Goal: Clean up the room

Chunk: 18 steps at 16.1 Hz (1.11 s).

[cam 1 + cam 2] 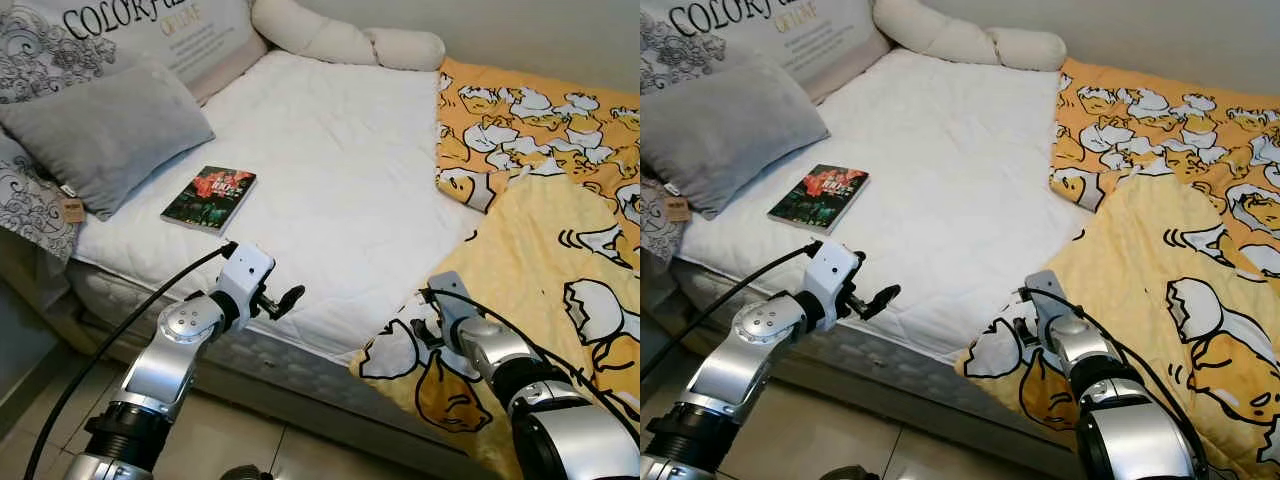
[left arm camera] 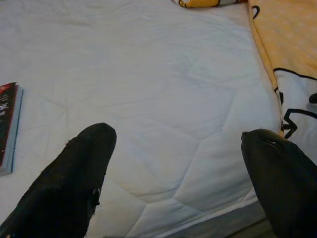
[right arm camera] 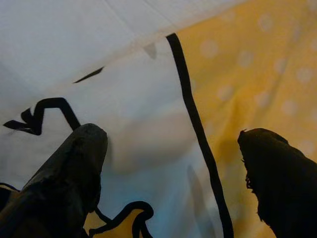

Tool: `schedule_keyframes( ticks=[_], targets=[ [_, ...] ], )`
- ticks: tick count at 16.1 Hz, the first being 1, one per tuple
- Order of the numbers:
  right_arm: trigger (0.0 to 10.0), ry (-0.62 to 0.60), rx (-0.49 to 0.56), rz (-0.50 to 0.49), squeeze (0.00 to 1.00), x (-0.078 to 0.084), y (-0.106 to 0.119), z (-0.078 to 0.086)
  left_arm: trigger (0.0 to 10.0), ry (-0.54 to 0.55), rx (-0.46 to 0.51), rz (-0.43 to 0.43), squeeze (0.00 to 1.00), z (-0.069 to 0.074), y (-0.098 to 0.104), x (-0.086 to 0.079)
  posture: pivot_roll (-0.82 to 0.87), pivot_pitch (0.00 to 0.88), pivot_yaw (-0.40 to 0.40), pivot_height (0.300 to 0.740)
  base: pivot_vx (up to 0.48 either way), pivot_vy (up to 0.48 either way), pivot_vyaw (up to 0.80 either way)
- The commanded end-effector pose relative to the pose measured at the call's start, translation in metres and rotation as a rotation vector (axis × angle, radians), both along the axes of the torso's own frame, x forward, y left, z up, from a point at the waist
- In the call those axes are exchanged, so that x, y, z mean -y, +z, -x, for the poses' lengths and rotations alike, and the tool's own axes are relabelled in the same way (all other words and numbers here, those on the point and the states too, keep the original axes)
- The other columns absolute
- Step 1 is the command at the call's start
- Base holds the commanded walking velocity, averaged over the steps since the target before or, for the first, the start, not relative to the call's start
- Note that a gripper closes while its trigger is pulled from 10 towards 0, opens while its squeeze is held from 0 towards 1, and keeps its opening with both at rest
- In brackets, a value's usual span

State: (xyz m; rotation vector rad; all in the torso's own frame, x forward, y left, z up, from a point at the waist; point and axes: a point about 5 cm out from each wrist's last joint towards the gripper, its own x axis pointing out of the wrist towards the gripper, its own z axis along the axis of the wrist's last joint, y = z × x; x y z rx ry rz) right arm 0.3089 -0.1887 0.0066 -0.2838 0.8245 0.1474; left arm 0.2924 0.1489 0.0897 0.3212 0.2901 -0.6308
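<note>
In the left eye view a bed (image 1: pixel 330 170) with a white quilted cover spans the upper and middle frame. A book (image 1: pixel 209 197) with a dark cover lies flat on it, left of centre, just beside a grey pillow (image 1: pixel 100 130) in the upper left. Behind the pillow leans a printed cushion (image 1: pixel 150 30), and a cream bolster (image 1: pixel 340 40) lies along the top edge. A yellow blanket (image 1: pixel 540 230) with a cartoon print covers the right side and hangs over the bed's near edge. The left claw (image 1: pixel 285 298) sits low and left of centre, at the near edge of the bed, below the book and apart from it. The right claw (image 1: pixel 430 325) is lower right, at the hanging corner of the blanket.

The right eye view shows the same scene, everything sitting somewhat further left.

In the left wrist view the two fingers (image 2: pixel 79 183) stand wide apart over the white cover, holding nothing; the book's edge shows at the left margin and the blanket at the upper right.

In the right wrist view the fingers (image 3: pixel 69 178) are spread apart close over the blanket's white and yellow print, nothing between them.
</note>
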Motion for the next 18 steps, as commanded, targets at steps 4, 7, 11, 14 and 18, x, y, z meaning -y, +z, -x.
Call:
schedule_keyframes(
  ticks=[4, 7, 11, 14, 18],
  targets=[
    [0.0, 0.011, 0.023, 0.031, 0.0, 0.0, 0.005, -0.006, 10.0, -0.052, -0.008, -0.026, 0.0, 0.014, 0.004, -0.002, 0.09, 0.0, -0.026, 0.74, 0.0, 0.0, 0.0],
    [0.0, -0.072, 0.0, 0.057, 0.0, 0.011, -0.006, 0.006, 10.0, -0.075, -0.052, -0.034, 0.0, 0.03, 0.003, -0.005, 0.13, 0.0, -0.002, 0.74, 0.0, 0.0, 0.0],
    [0.0, -0.153, -0.005, 0.048, 0.0, 0.019, -0.015, 0.017, 10.0, -0.111, -0.098, -0.059, 0.0, 0.046, 0.005, -0.008, 0.16, 0.0, 0.041, 0.74, 0.0, 0.0, 0.0],
    [0.0, -0.2, -0.021, 0.033, 0.0, 0.024, -0.021, 0.025, 10.0, -0.126, -0.121, -0.071, 0.0, 0.053, 0.006, -0.009, 0.17, 0.0, 0.062, 0.74, 0.0, 0.0, 0.0],
    [0.0, -0.234, -0.027, 0.036, 0.0, 0.032, -0.023, 0.029, 10.0, -0.123, -0.149, -0.084, 0.0, 0.063, 0.009, -0.013, 0.2, 0.0, 0.064, 0.74, 0.0, 0.0, 0.0]
  ],
)
